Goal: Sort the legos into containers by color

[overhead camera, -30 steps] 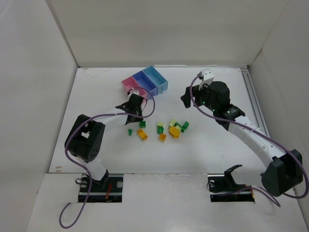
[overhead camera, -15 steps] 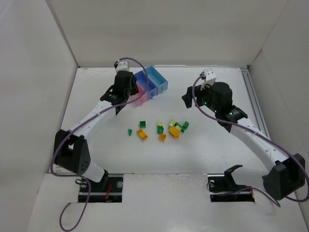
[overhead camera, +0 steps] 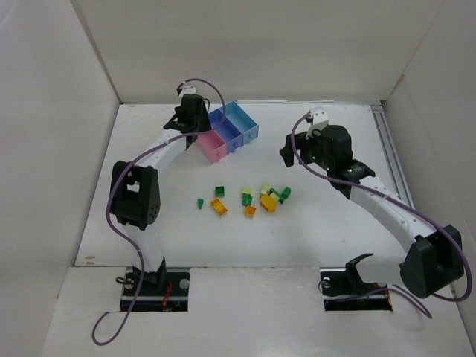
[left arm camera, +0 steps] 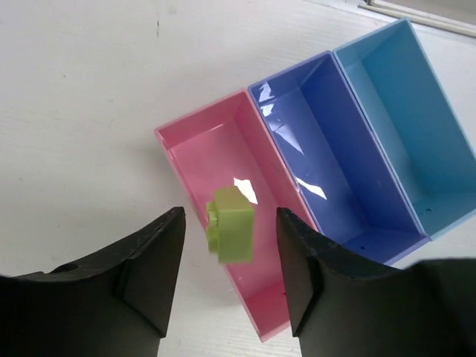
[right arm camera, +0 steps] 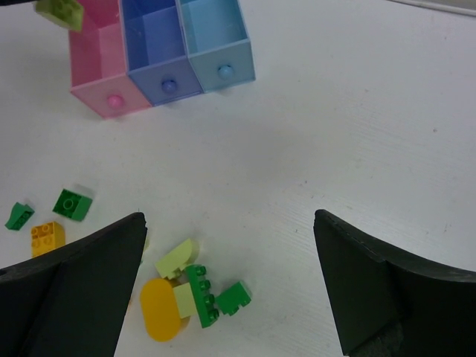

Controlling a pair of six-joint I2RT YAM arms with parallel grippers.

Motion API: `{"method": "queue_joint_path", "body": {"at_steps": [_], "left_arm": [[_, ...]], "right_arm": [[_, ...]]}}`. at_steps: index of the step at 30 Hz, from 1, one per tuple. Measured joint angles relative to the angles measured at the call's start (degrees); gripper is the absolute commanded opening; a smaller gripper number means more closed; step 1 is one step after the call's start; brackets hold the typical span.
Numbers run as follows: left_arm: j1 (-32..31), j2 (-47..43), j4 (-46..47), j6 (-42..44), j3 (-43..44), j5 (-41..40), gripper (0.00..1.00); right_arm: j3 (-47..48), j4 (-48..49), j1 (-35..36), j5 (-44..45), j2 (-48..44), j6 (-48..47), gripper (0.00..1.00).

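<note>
**Current state.** The left end effector (left arm camera: 230, 216) is positioned over the pink bin (left arm camera: 195, 152) in the upper centre-left of the top view. Its fingers stand apart, and a pale yellow-green brick (left arm camera: 230, 227) sits between them with a visible gap on each side. The brick appears to be released and dropping toward the pink bin; contact with the bin floor cannot be confirmed. The purple-blue bin (left arm camera: 320, 141) and the light blue bin (left arm camera: 405, 126) hold nothing.

**Meaning for the task.** This is judged to be the first deposit, so sorting is at an early stage. Pink now stands for pale yellow-green, and two bins are left for dark green and orange-yellow.

**Change from the earlier frames.** One second ago the left end effector was low in the frame, just above the loose legos (overhead camera: 268, 202). Half a second ago it had reached the bins, and it is now over the pink one. The loose legos in the middle of the table (overhead camera: 312, 238) lie as they did. The right end effector (right arm camera: 229, 219) — fingers wide apart, holding nothing — remains at centre-right, above the pile.
</note>
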Motion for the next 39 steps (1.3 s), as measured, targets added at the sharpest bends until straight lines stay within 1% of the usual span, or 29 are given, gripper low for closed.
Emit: {"method": "queue_joint_path", "body": {"at_steps": [2, 9, 11, 12, 13, 15, 16, 18, 21, 24, 26, 30, 32, 34, 38, 39], "left_arm": [[0.39, 0.00, -0.02, 0.26, 0.55, 0.31, 0.56], [0.37, 0.00, -0.87, 1.14, 0.90, 1.81, 0.58], [0.31, -0.09, -1.44, 1.31, 0.90, 1.97, 0.80], [0.28, -0.48, -1.62, 1.16, 0.63, 2.21, 0.94], [0.31, -1.36, -1.68, 0.79, -0.26, 2.34, 1.00], [0.31, -5.55, -1.66, -0.37, -4.72, 2.56, 1.00], [0.31, -8.70, -2.32, -1.44, -7.54, 2.67, 1.00], [0.28, -16.11, -3.67, -4.20, -13.60, 2.51, 1.00], [0.04, -28.87, -6.27, -10.71, -22.43, 1.53, 1.00], [-0.81, -38.97, -9.20, -18.29, -30.47, 0.04, 1.00], [-1.86, -43.34, -11.91, -23.06, -35.69, -0.66, 1.00], [-3.15, -49.22, -18.97, -31.01, -45.33, -0.81, 1.00], [-3.15, -52.30, -21.86, -33.33, -48.30, -0.79, 1.00], [-3.10, -55.69, -23.78, -34.88, -49.37, -0.79, 1.00], [-3.10, -62.20, -24.52, -36.98, -49.46, -0.81, 1.00], [-3.10, -63.30, -24.57, -37.35, -49.46, -0.81, 1.00]], "right_arm": [[0.00, -0.02, 0.00, 0.00, 0.48, -0.11, 0.99], [0.00, -0.44, 0.00, -0.83, 0.76, -0.68, 0.99], [0.00, -0.52, 0.61, -1.05, 0.76, -1.27, 0.99], [0.00, -0.66, 1.25, -0.90, 0.76, -1.53, 0.99], [0.00, -0.83, 2.40, -0.44, 0.76, -1.77, 0.99], [0.04, -1.09, 5.77, 0.07, 1.14, -2.19, 0.99], [0.09, -1.16, 7.06, 0.20, 1.40, -2.36, 0.99], [1.05, -1.49, 12.07, 0.52, 3.80, -2.14, 0.99], [3.96, -1.68, 17.84, 0.87, 9.88, -1.03, 0.99], [8.00, -1.68, 21.66, 0.20, 17.51, 1.14, 0.99], [10.95, -1.92, 23.34, 0.00, 22.73, 3.56, 0.99], [16.65, -1.99, 25.70, 2.21, 31.93, 9.55, 0.92], [19.06, -2.21, 26.51, 3.85, 35.45, 12.46, 0.87], [21.44, -2.12, 27.30, 6.08, 38.69, 15.30, 0.81], [24.63, -2.71, 28.59, 11.41, 43.17, 20.46, 0.74], [25.00, -2.86, 28.68, 12.07, 43.78, 20.92, 0.74]]}}
